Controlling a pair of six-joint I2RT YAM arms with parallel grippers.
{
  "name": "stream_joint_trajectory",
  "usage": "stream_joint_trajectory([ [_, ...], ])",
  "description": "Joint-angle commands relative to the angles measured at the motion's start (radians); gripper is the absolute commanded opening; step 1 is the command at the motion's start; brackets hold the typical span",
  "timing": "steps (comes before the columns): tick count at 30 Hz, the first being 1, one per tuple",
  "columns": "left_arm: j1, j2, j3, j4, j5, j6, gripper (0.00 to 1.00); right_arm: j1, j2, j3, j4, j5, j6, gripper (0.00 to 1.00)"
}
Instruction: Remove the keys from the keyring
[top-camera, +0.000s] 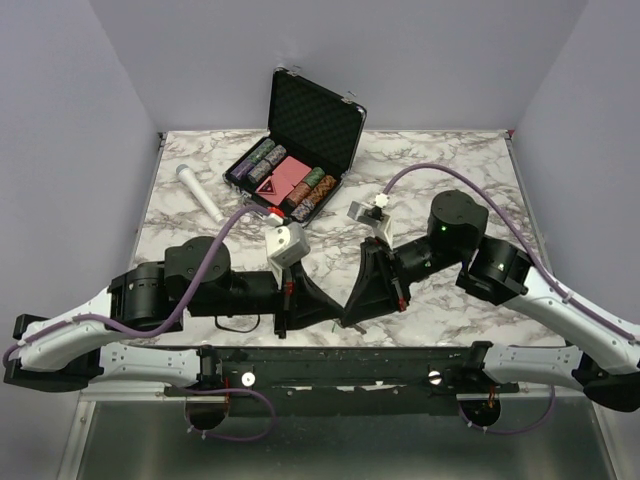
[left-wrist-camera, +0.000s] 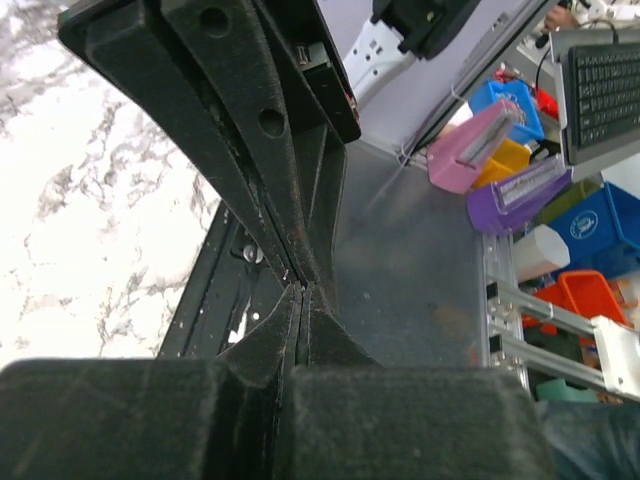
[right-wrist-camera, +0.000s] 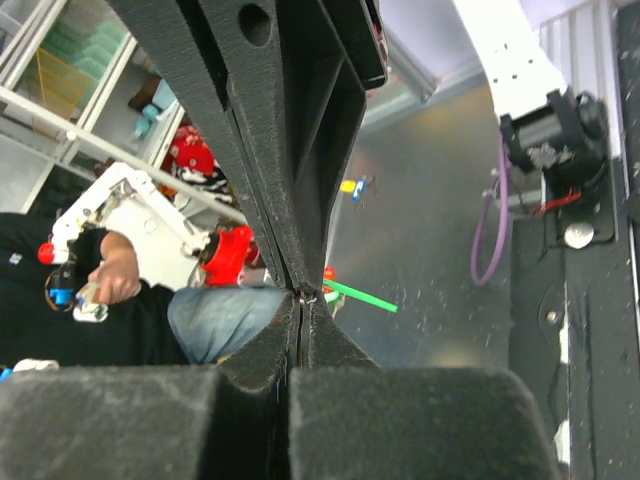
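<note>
Fingers (left-wrist-camera: 420, 420) of left gripper (top-camera: 336, 318) and right gripper (top-camera: 352, 314) are closed tip to tip, lower centre of top view | keys, keyring not discerned, perhaps pinched there | green sliver (right-wrist-camera: 362, 298) beside tips, unidentified | removal judged unfinished

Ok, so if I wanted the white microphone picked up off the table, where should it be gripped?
I'd take the microphone by the middle of its slim handle, coming straight down and closing across its width. It lies flat and diagonal on the table, rounded head toward the far left, with bare marble on both long sides.
</note>
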Motion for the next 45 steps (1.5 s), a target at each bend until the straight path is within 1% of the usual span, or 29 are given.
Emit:
stream_joint_trajectory([
  [1,-0.022,0.036,-0.085,0.024,0.157,-0.013,0.0,-0.009,0.041,0.007,-0.045,0.049,-0.028,0.01],
  [7,-0.022,0.026,-0.153,0.047,0.22,-0.027,0.0,-0.009,0.06,0.033,-0.145,-0.015,-0.1,0.01],
  [12,-0.022,0.024,-0.182,0.056,0.26,-0.033,0.0,-0.008,0.072,0.036,-0.183,-0.048,-0.134,0.01],
  [17,-0.022,0.018,-0.208,0.078,0.263,-0.043,0.0,-0.009,0.079,0.041,-0.183,-0.06,-0.134,0.01],
  [20,-0.022,0.006,-0.216,0.102,0.233,-0.069,0.0,-0.009,0.073,0.046,-0.185,-0.049,-0.136,0.01],
  [23,-0.022,0.004,-0.167,0.067,0.17,-0.101,0.0,-0.009,0.055,0.044,-0.171,-0.023,-0.125,0.01],
  [24,-0.022,0.004,-0.136,0.043,0.132,-0.115,0.01,-0.008,0.049,0.043,-0.16,-0.011,-0.119,0.01],
  [25,-0.022,0.003,-0.108,0.015,0.083,-0.122,0.08,-0.009,0.04,0.044,-0.157,0.013,-0.116,0.01],
  [27,-0.022,0.0,-0.029,-0.026,-0.011,-0.124,0.3,-0.009,0.023,0.041,-0.156,0.082,-0.123,0.01],
  [29,-0.022,-0.008,0.028,-0.033,-0.072,-0.11,0.44,-0.009,-0.002,0.023,-0.145,0.174,-0.122,0.01],
  [31,-0.022,-0.017,0.07,-0.022,-0.154,-0.093,0.61,-0.009,-0.026,0.0,-0.127,0.275,-0.103,0.01],
  [33,-0.022,-0.045,0.085,0.007,-0.23,-0.086,0.69,-0.009,-0.039,-0.007,-0.124,0.392,-0.077,0.01],
  [36,-0.022,-0.118,0.038,0.122,-0.319,-0.078,0.71,-0.009,-0.057,-0.02,-0.078,0.475,-0.03,0.01],
  [38,-0.022,-0.187,-0.037,0.224,-0.385,-0.082,0.71,-0.009,-0.081,-0.039,-0.023,0.55,0.011,0.01],
  [39,-0.022,-0.232,-0.088,0.275,-0.411,-0.086,0.7,-0.009,-0.097,-0.051,0.013,0.611,0.033,0.01],
  [41,-0.022,-0.314,-0.186,0.373,-0.489,-0.119,0.69,-0.009,-0.159,-0.092,0.066,0.784,0.12,0.01],
  [43,-0.022,-0.387,-0.29,0.484,-0.551,-0.168,0.68,-0.009,-0.225,-0.161,0.103,0.979,0.25,0.01],
  [44,-0.022,-0.414,-0.347,0.527,-0.572,-0.19,0.68,-0.009,-0.252,-0.193,0.084,1.097,0.324,0.01],
  [45,-0.022,-0.43,-0.375,0.554,-0.595,-0.207,0.67,-0.009,-0.272,-0.21,0.049,1.151,0.407,0.01],
])
